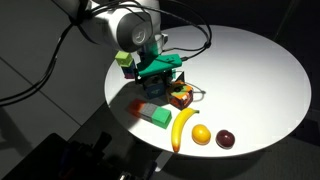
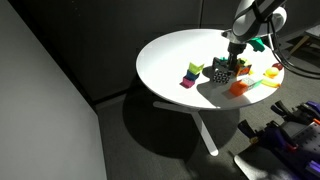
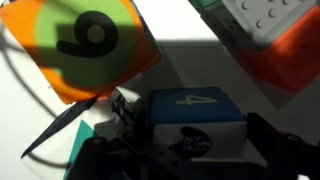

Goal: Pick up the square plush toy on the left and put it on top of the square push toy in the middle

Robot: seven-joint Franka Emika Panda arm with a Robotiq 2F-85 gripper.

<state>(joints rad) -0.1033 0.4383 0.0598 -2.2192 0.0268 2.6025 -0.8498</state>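
Observation:
In the wrist view my gripper [image 3: 197, 138] is open around a blue square plush toy [image 3: 190, 105] with a yellow "4" on top; a finger stands at each side of it. An orange plush cube [image 3: 85, 45] with a "9" lies at upper left. A grey and orange plush cube [image 3: 270, 40] lies at upper right. In both exterior views the gripper [image 1: 160, 75] [image 2: 235, 52] hangs low over the cluster of plush cubes [image 1: 180, 97] [image 2: 222, 72], which partly hides the blue toy.
The round white table [image 1: 250, 70] also holds a green block [image 1: 157, 116], a banana [image 1: 183, 128], an orange [image 1: 201, 134] and a dark plum [image 1: 226, 139] near its front edge. A multicoloured plush cube [image 2: 190, 73] sits apart from the cluster. Cables hang from the arm.

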